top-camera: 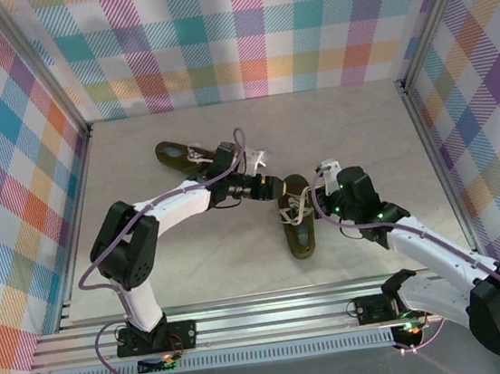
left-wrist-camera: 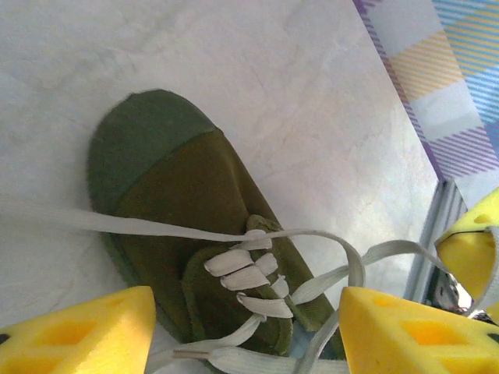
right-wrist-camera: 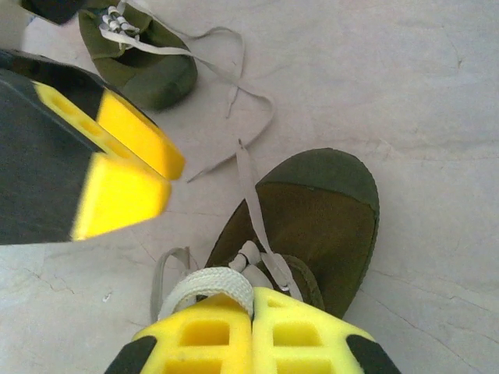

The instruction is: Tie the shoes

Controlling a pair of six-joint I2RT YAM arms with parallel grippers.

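Two dark olive shoes lie on the table. One shoe (top-camera: 300,236) sits in the middle, its cream laces (left-wrist-camera: 117,224) loose and trailing. My left gripper (top-camera: 278,189) hovers over its laced part (left-wrist-camera: 249,269), open, with lace strands lying between the yellow fingers (left-wrist-camera: 78,331) but not pinched. My right gripper (right-wrist-camera: 251,312) is shut on a loop of lace (right-wrist-camera: 207,284) at this shoe's (right-wrist-camera: 320,210) tongue. The other shoe (top-camera: 176,153) rests farther back left, also untied (right-wrist-camera: 148,66).
Plaid walls (top-camera: 240,33) enclose the table on three sides. An aluminium rail (top-camera: 248,319) runs along the near edge by the arm bases. A metal corner post (left-wrist-camera: 437,226) stands at the right. Bare tabletop (top-camera: 195,258) lies left of the middle shoe.
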